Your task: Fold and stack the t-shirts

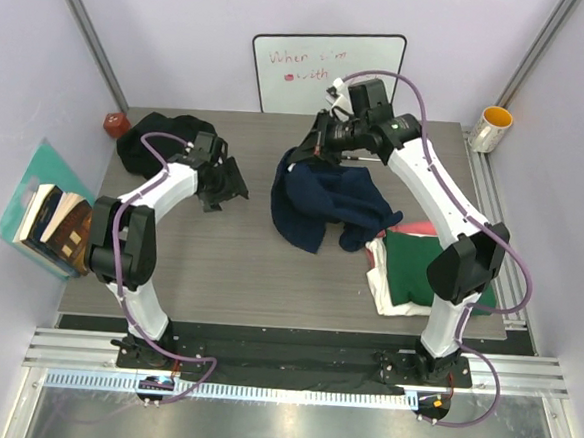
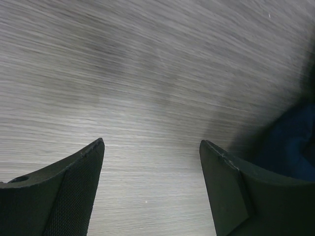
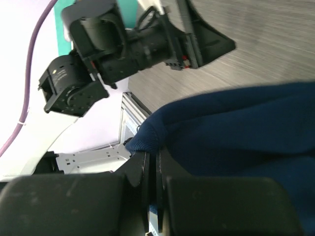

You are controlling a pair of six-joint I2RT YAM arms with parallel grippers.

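- my right gripper [image 1: 315,148] is pressed together on an edge of the navy t-shirt [image 1: 328,207], at the shirt's far-left corner. in the right wrist view the fingers [image 3: 216,201] nip a rolled hem or collar, and i cannot tell which.
- from that pinch the navy t-shirt trails away in a crumpled heap on the table [image 1: 219,264]. its long axis runs slantwise from the held corner toward the near-right, and nothing in it lies flat yet.
- my left gripper [image 1: 229,187] sits just left of the navy t-shirt, spread wide and holding nothing. the left wrist view shows bare wood between its fingers [image 2: 74,191] and blue cloth at the right edge.
- so the shirt lies to the right of my left gripper, which is the free one nearest the loose left border. i judge that the coming move is a short reach rightward to take a second corner, so the two of us can stretch the cloth out.
- the risk is grabbing a bunched fold instead of a true edge.
- the black t-shirt [image 1: 168,130] lies bunched well left of the navy t-shirt, beyond my left arm.
- the dark green t-shirt [image 1: 414,263] lies folded on the cream-white t-shirt [image 1: 391,301], just right of the navy t-shirt and a little nearer me. a strip of the pink-red t-shirt [image 1: 414,228] peeks out touching the navy cloth.
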